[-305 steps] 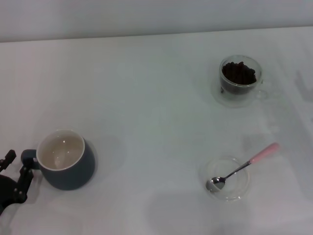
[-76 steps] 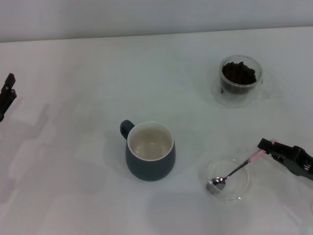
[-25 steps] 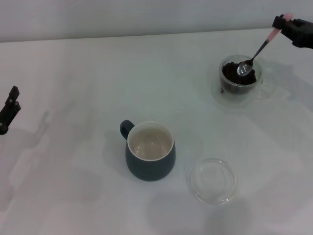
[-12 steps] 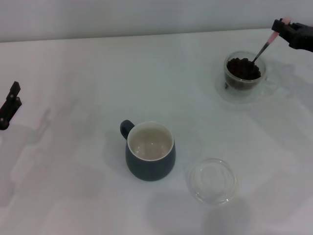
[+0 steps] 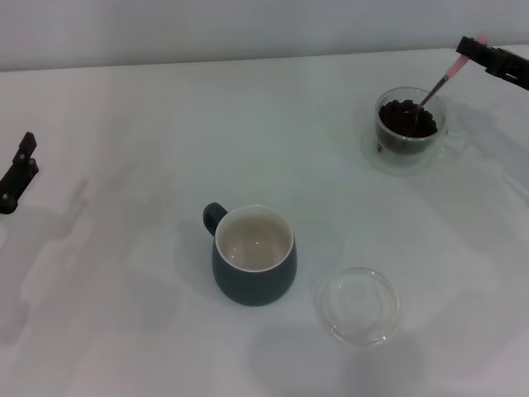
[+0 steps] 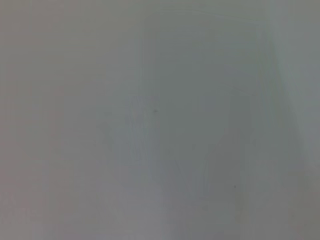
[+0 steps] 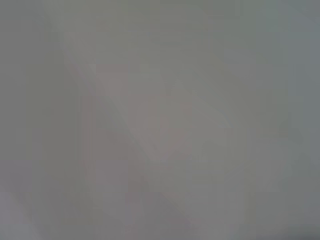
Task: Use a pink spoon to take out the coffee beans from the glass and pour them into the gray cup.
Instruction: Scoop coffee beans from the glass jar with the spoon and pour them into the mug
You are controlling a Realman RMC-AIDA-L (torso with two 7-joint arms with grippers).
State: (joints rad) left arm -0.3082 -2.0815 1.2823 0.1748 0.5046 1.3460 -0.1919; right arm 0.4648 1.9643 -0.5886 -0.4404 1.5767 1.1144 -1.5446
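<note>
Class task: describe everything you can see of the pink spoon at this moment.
The pink spoon is slim, with a pale pink handle end and a dark, thin metal neck. It stands tilted, handle up toward the far right, gripped at its pink end by the right tool. Its bowl is out of sight, sunk among the coffee beans in the glass.

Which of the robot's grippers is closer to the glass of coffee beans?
The right gripper: it holds the pink spoon dipped into the glass. The left gripper sits far across the table.
</note>
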